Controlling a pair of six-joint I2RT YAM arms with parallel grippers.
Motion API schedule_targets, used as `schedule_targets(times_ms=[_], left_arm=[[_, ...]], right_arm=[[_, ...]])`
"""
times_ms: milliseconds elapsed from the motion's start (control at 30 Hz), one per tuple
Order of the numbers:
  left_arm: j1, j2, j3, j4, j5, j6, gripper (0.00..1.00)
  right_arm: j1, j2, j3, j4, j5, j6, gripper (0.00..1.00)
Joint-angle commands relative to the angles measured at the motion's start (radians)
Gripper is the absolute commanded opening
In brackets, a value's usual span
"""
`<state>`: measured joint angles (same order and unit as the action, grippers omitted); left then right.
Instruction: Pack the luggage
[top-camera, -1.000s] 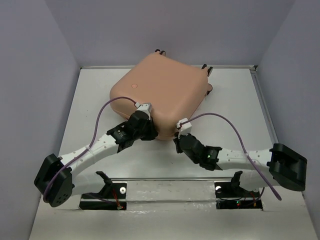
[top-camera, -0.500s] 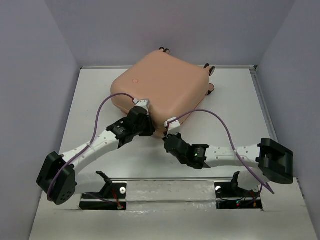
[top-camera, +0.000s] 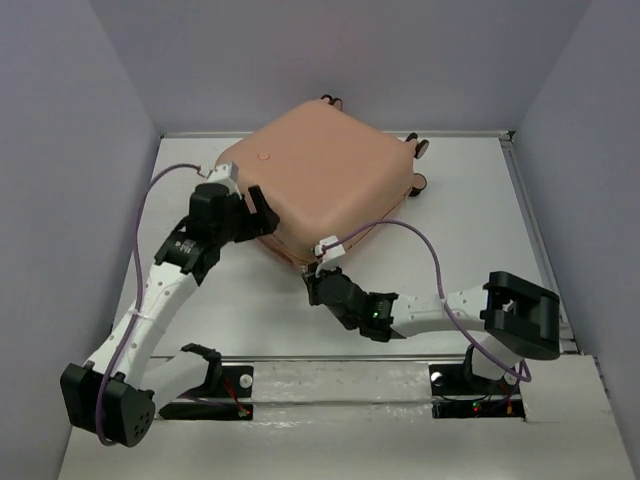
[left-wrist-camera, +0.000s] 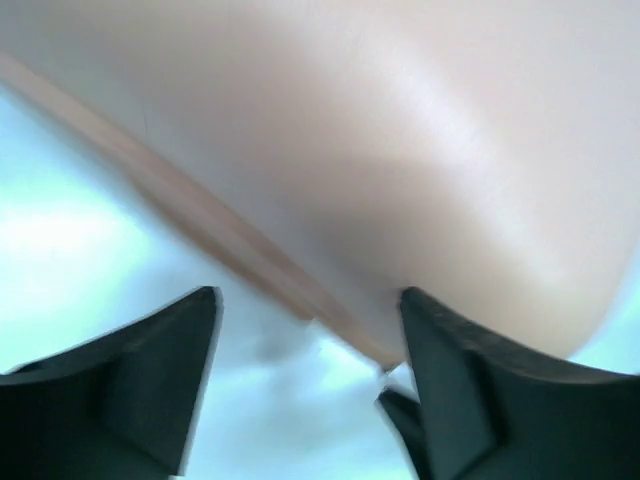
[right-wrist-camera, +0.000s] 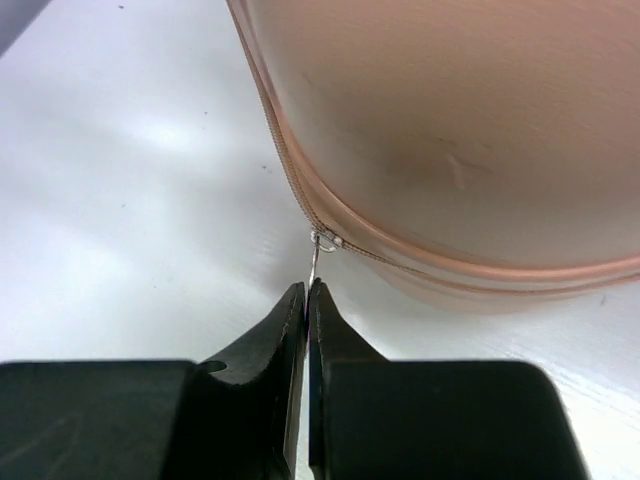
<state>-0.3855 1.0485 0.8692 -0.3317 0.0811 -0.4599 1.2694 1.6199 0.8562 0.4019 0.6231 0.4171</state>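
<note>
The luggage (top-camera: 330, 170) is a peach-pink hard-shell suitcase lying shut and flat on the white table, with a small round dot (top-camera: 262, 157) on its shell. In the right wrist view the luggage (right-wrist-camera: 450, 130) fills the upper right. My right gripper (right-wrist-camera: 307, 287) is shut on the thin metal zipper pull (right-wrist-camera: 316, 255) at the luggage's near edge, and shows from above as the right gripper (top-camera: 316, 281). My left gripper (top-camera: 257, 215) stands open against the luggage's left side. In the left wrist view the left gripper (left-wrist-camera: 305, 330) has the blurred shell (left-wrist-camera: 400, 130) just beyond its spread fingers.
Small black caster wheels (top-camera: 419, 149) stick out at the luggage's far right corner. Grey walls close in the table on the left, back and right. The arm bases and a metal rail (top-camera: 340, 375) run along the near edge.
My left gripper has opened and swung left to the luggage's left side. The right gripper has moved left along the near edge with the zipper pull. The luggage has turned slightly.
</note>
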Motion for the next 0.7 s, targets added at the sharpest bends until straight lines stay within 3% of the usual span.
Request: schedule_targets(times_ms=[0,33,67,100,167,267,367,467,533,667], left_arm=[[0.104,-0.036,0.249,0.149,0.077,0.072,0.91],[0.161,-0.025,0.278,0.125,0.091,0.079,0.93],[0.187,0.000,0.336,0.119,0.085,0.093,0.97],[0.210,0.020,0.364,0.111,0.077,0.098,0.98],[0.284,0.095,0.418,0.108,0.088,0.095,0.99],[0.362,0.213,0.516,0.135,0.111,0.053,0.99],[0.425,0.333,0.559,0.171,0.147,-0.003,0.99],[0.488,0.466,0.643,0.162,0.193,-0.026,0.96],[0.507,0.530,0.662,0.168,0.219,-0.036,0.93],[0.508,0.660,0.695,0.183,0.247,-0.045,0.85]], right_arm=[[0.122,-0.182,-0.118,0.200,-0.188,0.136,0.07],[0.122,-0.205,-0.134,0.127,-0.192,0.150,0.17],[0.122,-0.224,-0.144,0.082,-0.201,0.166,0.34],[0.122,-0.244,-0.143,0.030,-0.221,0.172,0.67],[0.122,-0.304,-0.137,-0.137,-0.212,0.196,0.78],[0.102,-0.435,-0.180,-0.256,-0.128,0.264,0.82],[0.004,-0.581,-0.242,-0.325,-0.141,0.302,0.76],[-0.154,-0.679,-0.278,-0.399,-0.157,0.325,0.30],[-0.303,-0.707,-0.282,-0.443,-0.206,0.309,0.07],[-0.525,-0.666,-0.252,-0.445,-0.331,0.249,0.07]])
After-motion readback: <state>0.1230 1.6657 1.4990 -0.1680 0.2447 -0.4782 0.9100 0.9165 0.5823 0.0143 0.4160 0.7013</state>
